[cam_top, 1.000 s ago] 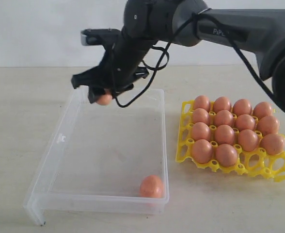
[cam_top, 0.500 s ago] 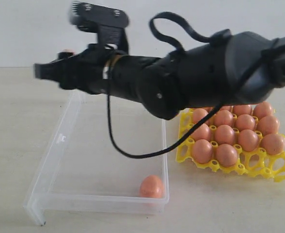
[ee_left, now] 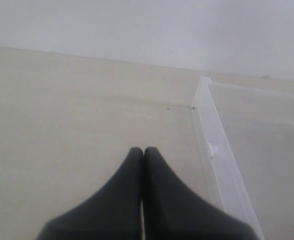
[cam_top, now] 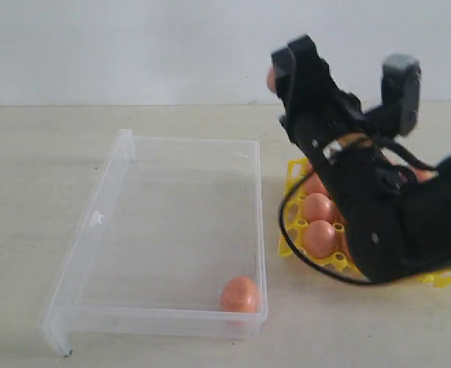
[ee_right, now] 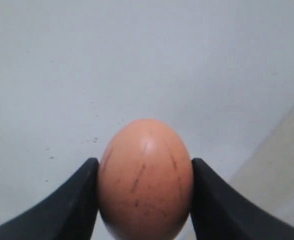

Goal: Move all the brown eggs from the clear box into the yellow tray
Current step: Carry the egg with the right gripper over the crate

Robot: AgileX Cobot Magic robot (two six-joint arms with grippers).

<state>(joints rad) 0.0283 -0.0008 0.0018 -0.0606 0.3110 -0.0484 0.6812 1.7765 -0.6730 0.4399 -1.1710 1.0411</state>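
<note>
Right wrist view — brown egg clamped between the black fingers of the right gripper, pale wall behind. Exterior view — same gripper held high near the yellow tray, tray partly hidden by the arm; second egg lying in the clear box, at its near corner on the tray side. Left wrist view: left gripper pressed together, empty, beside the box.

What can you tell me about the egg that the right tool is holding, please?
The egg is oval, orange-brown, smooth and matte, with thin dark streaks and specks and no visible crack. It stands upright, narrower end up, clamped at its widest part between the two black fingers of the right tool; nothing else touches it. It is raised in the air, near the yellow tray.
</note>
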